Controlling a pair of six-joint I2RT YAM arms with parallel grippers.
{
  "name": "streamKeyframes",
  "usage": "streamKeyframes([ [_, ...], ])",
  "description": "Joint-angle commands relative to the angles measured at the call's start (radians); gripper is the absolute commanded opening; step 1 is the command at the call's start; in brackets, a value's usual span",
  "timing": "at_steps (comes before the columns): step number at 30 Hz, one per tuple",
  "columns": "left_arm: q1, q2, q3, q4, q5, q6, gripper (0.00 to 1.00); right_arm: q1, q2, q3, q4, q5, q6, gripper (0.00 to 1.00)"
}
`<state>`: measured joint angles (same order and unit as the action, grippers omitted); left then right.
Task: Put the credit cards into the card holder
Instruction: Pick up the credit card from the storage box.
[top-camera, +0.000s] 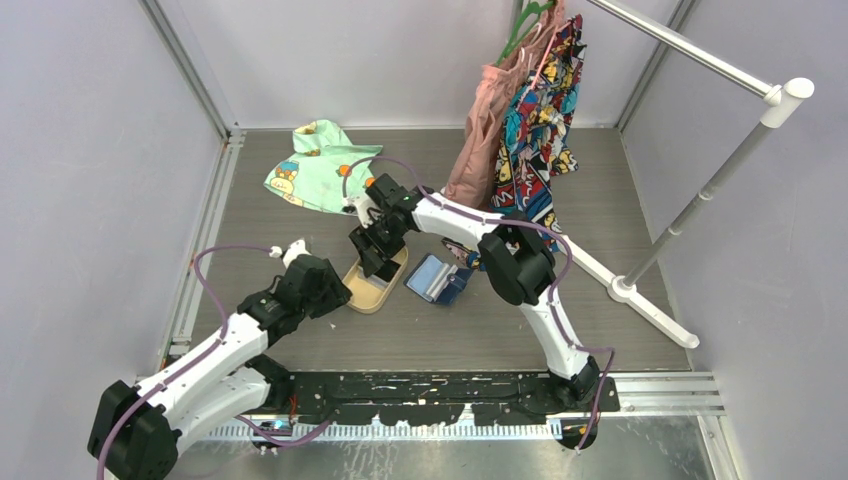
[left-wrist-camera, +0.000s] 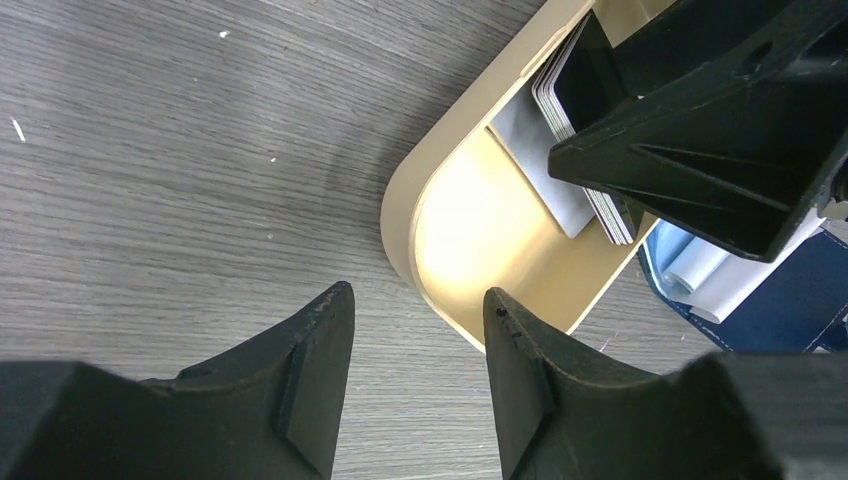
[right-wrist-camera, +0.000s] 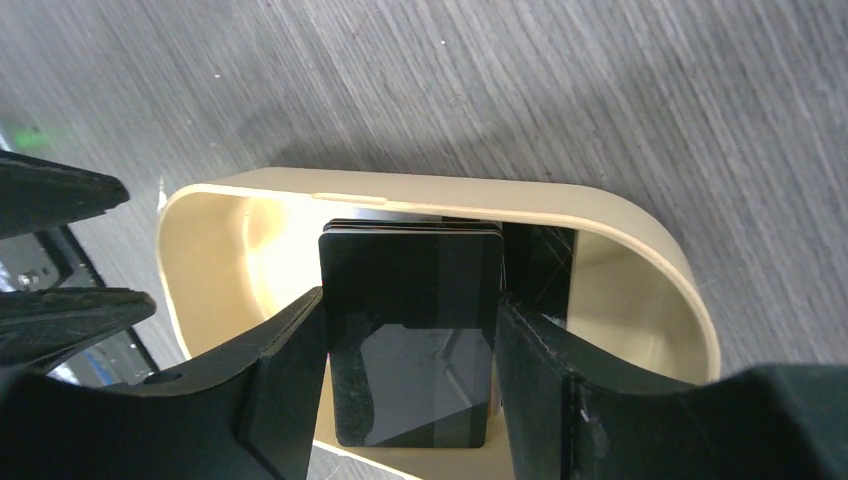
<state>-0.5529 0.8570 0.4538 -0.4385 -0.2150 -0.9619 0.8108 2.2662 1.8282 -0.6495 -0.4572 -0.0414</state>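
Observation:
A stack of dark credit cards (right-wrist-camera: 410, 270) stands on edge inside the tan oval tray (right-wrist-camera: 450, 190). My right gripper (right-wrist-camera: 410, 300) reaches down into the tray, and both pads press on the stack's side edges. In the left wrist view the same cards (left-wrist-camera: 575, 85) lean beside a pale card (left-wrist-camera: 540, 170), under the right gripper's black finger (left-wrist-camera: 720, 130). My left gripper (left-wrist-camera: 418, 300) hovers open over the table at the tray's near rounded end (left-wrist-camera: 400, 200), holding nothing. The navy card holder (top-camera: 440, 278) lies open just right of the tray (top-camera: 372, 290), showing pale blue pockets (left-wrist-camera: 700, 270).
A green printed cloth (top-camera: 318, 165) lies at the back left. Pink and patterned garments (top-camera: 530, 130) hang from a white rack (top-camera: 700, 190), whose foot (top-camera: 625, 285) reaches across the table to the right. Cell walls close in the left, right and back.

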Motion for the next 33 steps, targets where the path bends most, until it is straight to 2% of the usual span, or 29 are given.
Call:
streamKeyframes([
  [1, 0.008, -0.003, 0.011, 0.045, -0.003, 0.011, 0.51, -0.014, -0.070, -0.003, 0.005, -0.109, 0.071, 0.27],
  [8, 0.007, -0.055, 0.045, 0.044, 0.012, 0.040, 0.51, -0.037, -0.087, -0.016, 0.033, -0.163, 0.118, 0.27],
  [15, 0.008, -0.096, 0.038, 0.179, 0.075, -0.038, 0.59, -0.047, -0.076, -0.018, 0.054, -0.175, 0.176, 0.26],
  [25, 0.007, 0.052, -0.048, 0.505, 0.135, -0.271, 0.61, -0.046, -0.062, -0.036, 0.087, -0.194, 0.246, 0.26],
  [33, 0.007, 0.127, -0.089, 0.574, 0.119, -0.319, 0.58, -0.046, -0.053, -0.033, 0.104, -0.204, 0.275, 0.27],
])
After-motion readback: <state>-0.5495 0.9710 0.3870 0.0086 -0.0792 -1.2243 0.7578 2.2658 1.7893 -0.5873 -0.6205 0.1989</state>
